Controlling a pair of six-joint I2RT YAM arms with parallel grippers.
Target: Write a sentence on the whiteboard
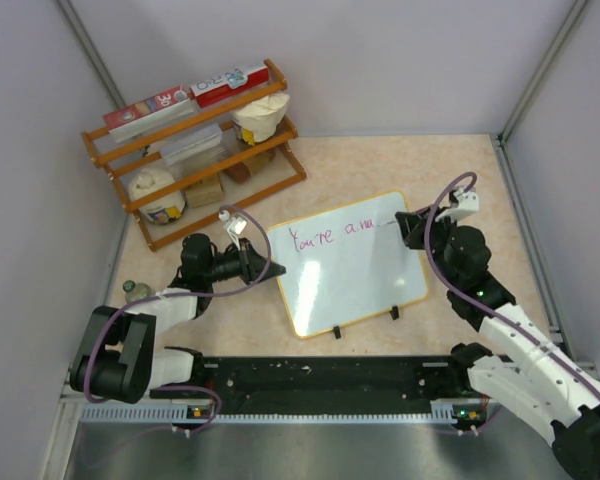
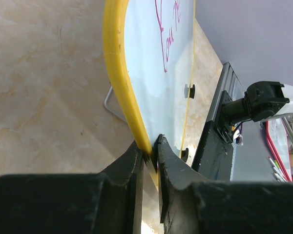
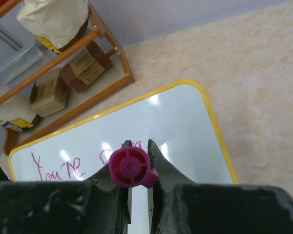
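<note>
Over the whiteboard [image 3: 176, 122] — right jaws pinch a magenta marker [image 3: 131, 168], apparently.

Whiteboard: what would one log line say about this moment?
step: writing | left gripper: clamped on whiteboard rim | right gripper: holds magenta marker, tip hidden | text: "You're a m"

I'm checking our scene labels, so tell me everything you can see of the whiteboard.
The whiteboard is a flat white rectangle with rounded corners and a thin yellow rim, glossy like plastic. Two small black clips sit on its near edge. Magenta handwriting, "You're a m", runs along its far edge. It lies skewed on the beige table. The left gripper pinches the rim at its left edge; the right gripper holds a magenta marker near its far right corner, tip hidden.
</note>
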